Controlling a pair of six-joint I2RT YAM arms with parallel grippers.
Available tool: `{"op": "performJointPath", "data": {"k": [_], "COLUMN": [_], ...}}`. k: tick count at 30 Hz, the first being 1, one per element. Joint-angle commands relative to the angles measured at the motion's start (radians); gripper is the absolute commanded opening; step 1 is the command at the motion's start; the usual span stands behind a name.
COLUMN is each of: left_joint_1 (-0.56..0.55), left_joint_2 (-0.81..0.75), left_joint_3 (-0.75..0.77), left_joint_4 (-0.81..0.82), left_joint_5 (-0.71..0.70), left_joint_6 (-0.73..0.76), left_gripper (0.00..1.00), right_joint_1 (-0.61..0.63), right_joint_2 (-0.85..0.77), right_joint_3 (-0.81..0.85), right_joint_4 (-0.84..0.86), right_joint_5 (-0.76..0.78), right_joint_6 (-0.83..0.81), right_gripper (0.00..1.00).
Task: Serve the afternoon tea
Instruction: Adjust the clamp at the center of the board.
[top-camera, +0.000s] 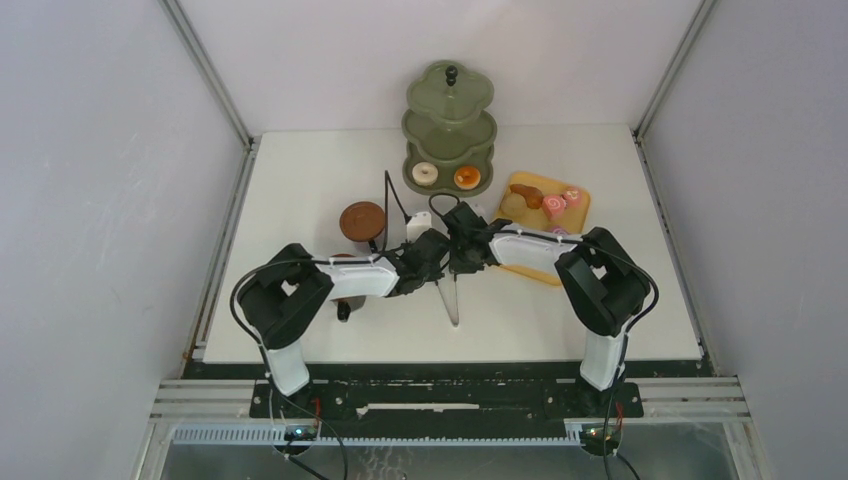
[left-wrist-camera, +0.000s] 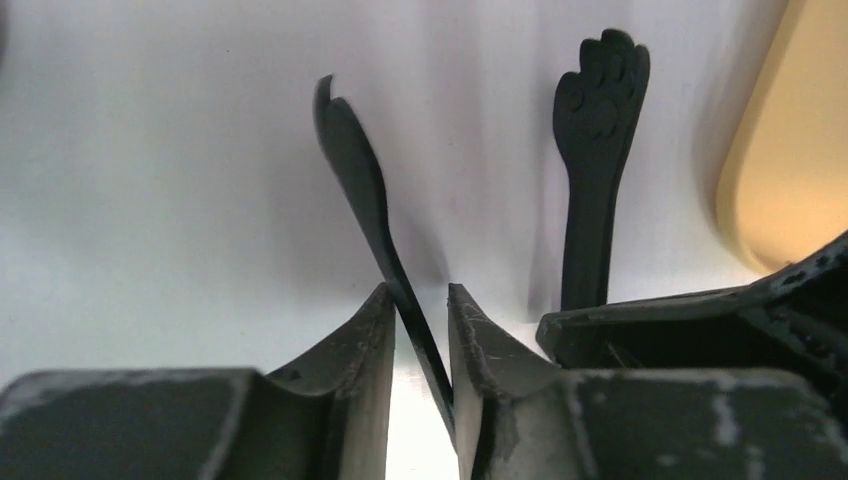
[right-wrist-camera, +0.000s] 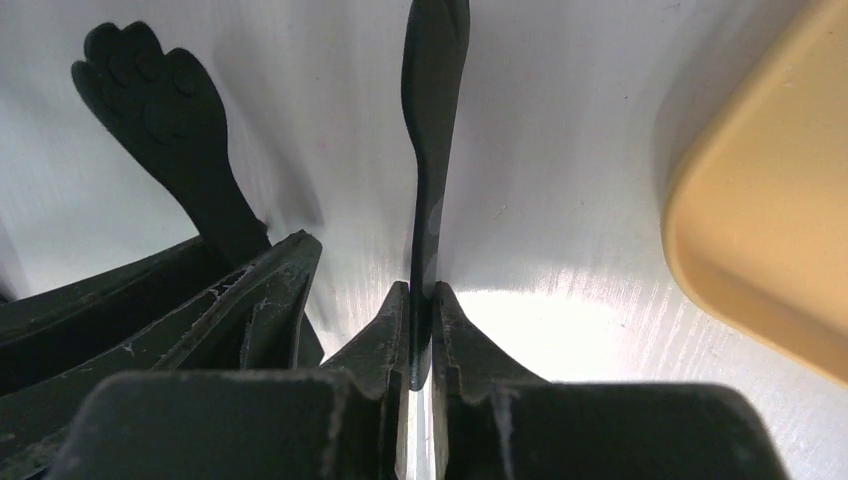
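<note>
Two donuts (top-camera: 425, 173) sit on the bottom tier of the stand (top-camera: 415, 130). Pink cakes (top-camera: 555, 207) and bun (top-camera: 515, 203) lie on the tray (top-camera: 546, 182) (most serving not yet done). Right end effector (right-wrist-camera: 420, 295) is clamped on one arm of the tongs (top-camera: 450, 295). Left end effector (left-wrist-camera: 420, 300) stands narrowly apart around the other arm; grip unclear.

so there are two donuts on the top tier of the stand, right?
No: the two donuts sit on the bottom tier of the stand, not the top. The top view shows it.
</note>
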Motion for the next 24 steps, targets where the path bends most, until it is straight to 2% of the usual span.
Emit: {"op": "performJointPath", "data": {"k": [1,2,4,19,22,24], "left_joint_1": [0.013,0.014,0.017,0.048,0.048,0.047], "left_joint_2": [0.022,0.021,0.017,-0.044,-0.035,-0.032], "left_joint_3": [0.022,0.021,0.013,-0.088,-0.074,-0.065], "left_joint_4": [-0.002,-0.002,-0.003,0.021,0.022,0.023], "left_joint_5": [0.011,0.009,0.005,-0.013,0.005,0.015], "left_joint_6": [-0.002,-0.003,-0.005,-0.031,-0.031,-0.031], "left_gripper": [0.24,0.23,0.22,0.2,0.22,0.27], "right_joint_1": [-0.014,-0.016,-0.02,-0.091,-0.082,-0.075], "right_joint_2": [0.034,0.038,0.03,-0.084,-0.08,-0.072], "right_joint_3": [0.022,0.022,0.011,-0.086,-0.078,-0.064], "right_joint_4": [-0.028,-0.033,-0.04,-0.035,-0.023,-0.028], "right_joint_5": [0.03,0.033,0.045,0.059,0.041,0.03], "right_joint_6": [-0.011,-0.011,-0.009,-0.016,-0.023,-0.033], "right_gripper": [0.07,0.03,0.01,0.0,0.03,0.1]}}
